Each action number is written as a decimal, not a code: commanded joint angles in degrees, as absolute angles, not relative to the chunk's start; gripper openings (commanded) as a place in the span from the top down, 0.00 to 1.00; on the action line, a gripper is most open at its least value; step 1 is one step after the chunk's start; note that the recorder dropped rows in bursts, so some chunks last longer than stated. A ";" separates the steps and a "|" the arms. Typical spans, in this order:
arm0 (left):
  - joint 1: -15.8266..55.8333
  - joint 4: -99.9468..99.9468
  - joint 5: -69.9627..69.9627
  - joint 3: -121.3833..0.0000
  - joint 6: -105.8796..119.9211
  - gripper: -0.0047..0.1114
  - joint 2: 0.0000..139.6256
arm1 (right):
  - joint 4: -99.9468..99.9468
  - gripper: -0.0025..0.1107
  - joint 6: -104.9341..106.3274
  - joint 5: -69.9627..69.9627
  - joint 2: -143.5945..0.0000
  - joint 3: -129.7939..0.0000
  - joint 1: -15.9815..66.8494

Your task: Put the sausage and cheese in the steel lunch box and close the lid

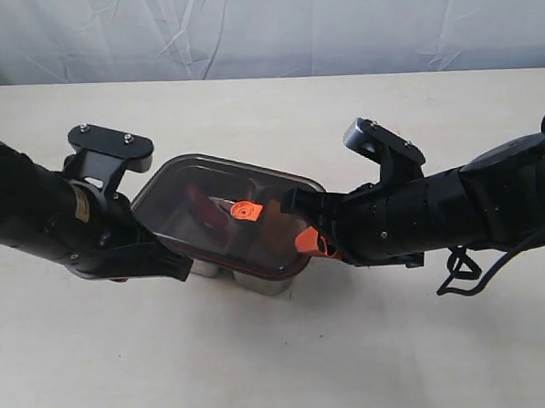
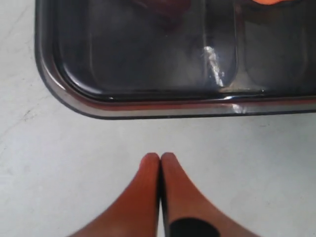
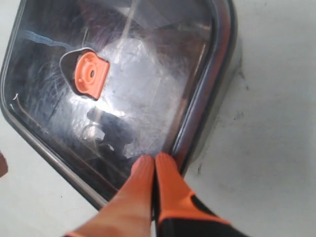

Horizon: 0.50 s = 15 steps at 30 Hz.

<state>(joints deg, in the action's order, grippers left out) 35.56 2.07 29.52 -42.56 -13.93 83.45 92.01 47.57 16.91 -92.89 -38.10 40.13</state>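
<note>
Tabletop [image 1: 280,350]: pale cream, matte, flat, and it takes up most of the exterior view. The finish is lightly worn, with faint grey smudges scattered over it. In the right wrist view there are dark scuff marks [image 3: 238,114] on the tabletop, small and irregular, a few specks close together. In the left wrist view a hairline scratch [image 2: 22,118] shows on the tabletop, thin, faint and crooked. Soft grey shadows lie on the tabletop near its middle. Backdrop cloth [image 1: 263,26]: white with a bluish cast and creased. It hangs just behind the tabletop's far edge and spans its full width. The creases run slantwise, heaviest left of the middle of the tabletop.
</note>
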 commanded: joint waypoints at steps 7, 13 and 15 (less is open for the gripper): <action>35.37 -0.98 22.49 -42.22 -12.77 0.96 87.82 | 91.93 0.99 48.06 15.69 -93.50 -38.17 40.12; 35.37 -0.98 20.82 -42.96 -12.77 0.96 88.02 | 91.93 0.99 48.06 14.57 -93.50 -38.17 40.12; 35.37 -0.98 20.33 -42.96 -12.77 0.96 88.02 | 91.93 0.99 48.06 13.64 -93.50 -38.17 40.12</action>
